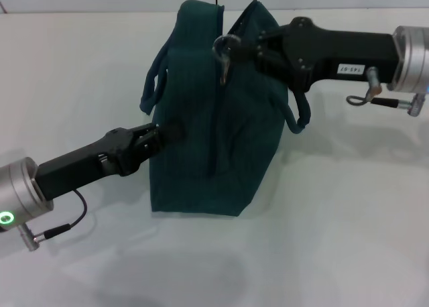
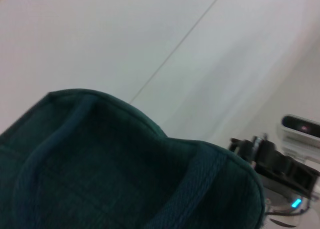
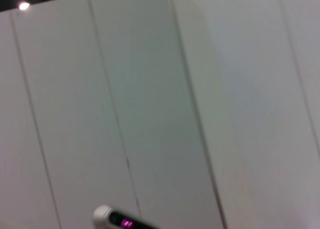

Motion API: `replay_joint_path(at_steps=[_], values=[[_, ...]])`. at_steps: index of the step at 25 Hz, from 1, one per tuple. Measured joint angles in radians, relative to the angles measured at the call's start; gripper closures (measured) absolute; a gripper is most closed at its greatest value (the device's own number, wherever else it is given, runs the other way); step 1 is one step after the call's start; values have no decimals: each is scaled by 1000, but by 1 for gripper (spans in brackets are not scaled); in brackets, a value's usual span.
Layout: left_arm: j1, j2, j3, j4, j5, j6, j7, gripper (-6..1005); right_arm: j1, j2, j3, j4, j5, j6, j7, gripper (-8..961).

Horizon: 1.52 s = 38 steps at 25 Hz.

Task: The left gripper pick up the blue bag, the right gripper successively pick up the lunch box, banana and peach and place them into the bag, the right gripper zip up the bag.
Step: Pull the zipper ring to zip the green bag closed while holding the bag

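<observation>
White counter (image 1: 348, 253): my left claw (image 1: 163, 134) pinches the blue bag's (image 1: 201, 166) side to steady it, while my right claw (image 1: 234, 47), at its top, pinches the ring zip pull (image 1: 222, 49) for closing.

The blue bag (image 1: 201, 146) is woven cloth, matt and slightly coarse, with ribbed webbing for its loop handles; the weave shows plainest in the left wrist view. Its ring zip pull (image 1: 223, 52) looks like shiny metal, though it is small. Both the left hand (image 1: 151, 138) and the right hand (image 1: 244, 42) are matt black, probably plastic. The desk (image 1: 348, 240) is smooth, pale and faintly glossy.
</observation>
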Motion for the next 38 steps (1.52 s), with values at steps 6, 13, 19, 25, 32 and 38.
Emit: replay_joint_path(at_steps=[6,13,19,25,32,38], values=[[0,-1,30,-3,0,4,14,936,1,-3,39,32,0,17,60,944],[0,-2,63,-24,-1,5,38,936,6,-6,55,49,1,10,140,944],[2,-2,103,-30,-3,42,76,936,10,-9,71,48,2,20,214,944],[21,-1,119,-33,0,107,133,935,12,-10,73,51,-3,66,218,943],[38,-1,142,-44,1,142,162,935,22,-7,62,65,-18,152,213,943],[70,0,132,-39,-7,147,167,935,23,-3,60,74,-33,221,181,943]])
